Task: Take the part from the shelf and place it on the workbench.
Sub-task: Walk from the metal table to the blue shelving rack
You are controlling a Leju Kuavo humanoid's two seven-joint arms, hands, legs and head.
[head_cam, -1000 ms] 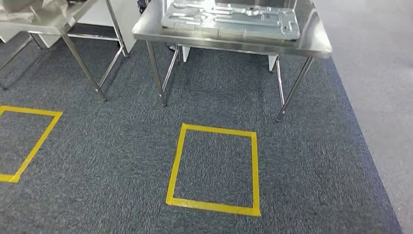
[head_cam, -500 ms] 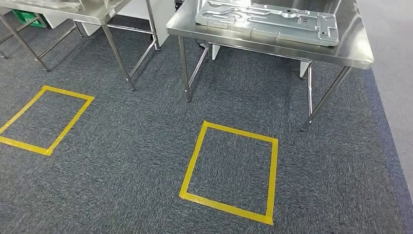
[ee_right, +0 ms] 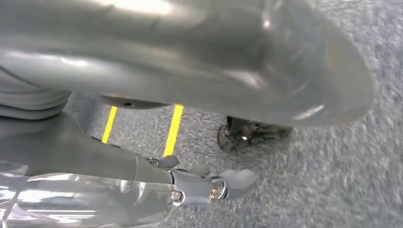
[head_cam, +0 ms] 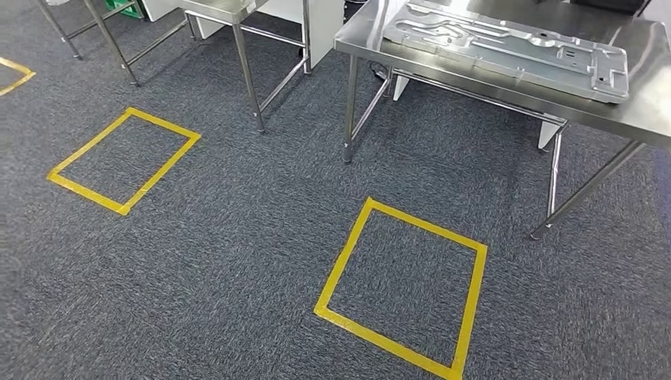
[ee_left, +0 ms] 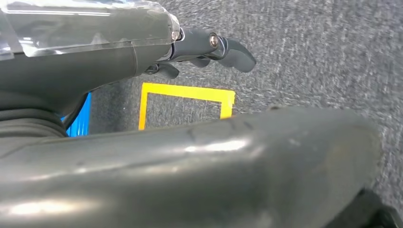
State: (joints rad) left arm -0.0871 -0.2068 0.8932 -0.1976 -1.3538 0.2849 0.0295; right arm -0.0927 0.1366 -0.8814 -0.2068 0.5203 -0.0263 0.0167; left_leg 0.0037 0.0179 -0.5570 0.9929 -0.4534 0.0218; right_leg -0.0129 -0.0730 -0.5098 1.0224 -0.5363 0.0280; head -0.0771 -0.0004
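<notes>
1. Above the grey carpet (ee_left: 309, 52), in the left wrist view, the left robot hand (ee_left: 209, 47) hangs with nothing in it; its dark fingers (ee_left: 235, 52) are loosely bent and apart from the thick grey thumb that crosses the lower half of that picture.
2. In the right wrist view, the right robot hand (ee_right: 209, 185) also hangs over the carpet and holds nothing; its fingers (ee_right: 237, 180) are slightly curled and lie apart from the broad thumb.
3. Beneath the left robot hand, part of a yellow tape outline (ee_left: 185, 92) lies on the carpet, with a strip of blue beside it at the edge of the arm.
4. Beneath the right robot hand, two yellow tape lines (ee_right: 173, 128) run across the carpet.
5. In the head view, a yellow tape square (head_cam: 403, 289) is marked on the carpet in front, and a second yellow tape square (head_cam: 123, 158) lies well apart to the left.
6. Beyond the nearer square stands a steel table whose tabletop (head_cam: 657, 103) carries the part (head_cam: 506, 47), a flat pressed metal plate lying near the front edge.
7. Another steel table (head_cam: 225, 9) stands to the left, behind the second square.
</notes>
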